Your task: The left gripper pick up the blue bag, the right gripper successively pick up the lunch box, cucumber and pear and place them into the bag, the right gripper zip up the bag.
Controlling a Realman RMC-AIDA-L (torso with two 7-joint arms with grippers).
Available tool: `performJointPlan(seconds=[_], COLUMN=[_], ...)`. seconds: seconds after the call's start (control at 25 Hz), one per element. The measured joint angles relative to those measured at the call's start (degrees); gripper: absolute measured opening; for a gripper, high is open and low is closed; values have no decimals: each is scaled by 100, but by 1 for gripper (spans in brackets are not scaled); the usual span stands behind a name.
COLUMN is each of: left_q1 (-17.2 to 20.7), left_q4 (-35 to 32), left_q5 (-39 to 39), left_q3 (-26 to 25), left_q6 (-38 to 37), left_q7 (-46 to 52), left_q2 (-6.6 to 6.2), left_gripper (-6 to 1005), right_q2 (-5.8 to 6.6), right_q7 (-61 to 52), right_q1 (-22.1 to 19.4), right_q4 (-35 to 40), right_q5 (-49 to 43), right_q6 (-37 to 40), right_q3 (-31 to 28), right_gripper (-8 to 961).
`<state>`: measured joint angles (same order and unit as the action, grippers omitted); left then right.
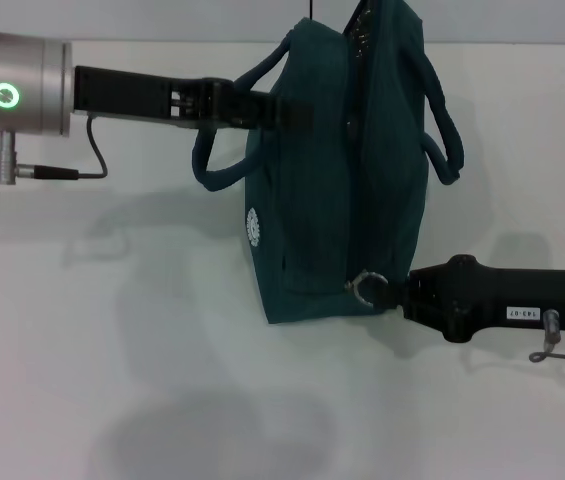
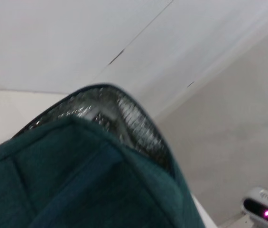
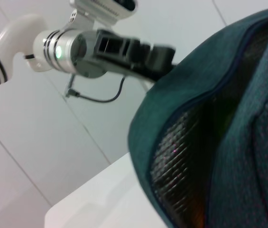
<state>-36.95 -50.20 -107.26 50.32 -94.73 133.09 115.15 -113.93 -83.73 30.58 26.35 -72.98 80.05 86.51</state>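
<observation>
The blue bag stands on the white table, its long axis running from the near end toward the far end in the head view. The left gripper reaches in from the bag's left side, jaws opening at the bag's upper left edge, beside one loop handle. The right gripper lies at the bag's near right corner, its tip meeting the metal zipper ring; whether its jaws are closed on the ring cannot be told. The right wrist view shows the mouth partly open, foil lining exposed. Judgement: zipping is the step in hand. The pull must travel along the bag's long axis, away from the near corner. The right arm is nearer the ring.
</observation>
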Motion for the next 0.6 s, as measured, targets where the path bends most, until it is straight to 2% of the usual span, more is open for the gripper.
performJointPlan(seconds=[0.12, 0.36, 0.52, 0.6], left_q1=[11, 101, 343, 565], left_q4=[2, 2, 10, 76], left_q5=[156, 438, 515, 518], left_q3=[-12, -207, -327, -377], left_q6=[-7, -168, -247, -236], left_q7=[-104, -606, -1243, -1642], left_q2=[-10, -20, -1, 47], left_gripper=[310, 593, 761, 782], right_q2=[2, 38, 75, 89], right_q7=[-3, -6, -7, -8], right_q1=[4, 7, 3, 2], right_q4=[-3, 0, 2, 1], right_q5=[-78, -101, -89, -98], right_q6=[71, 259, 390, 466], right_q3=[-13, -20, -90, -178], right_gripper=[17, 17, 17, 17])
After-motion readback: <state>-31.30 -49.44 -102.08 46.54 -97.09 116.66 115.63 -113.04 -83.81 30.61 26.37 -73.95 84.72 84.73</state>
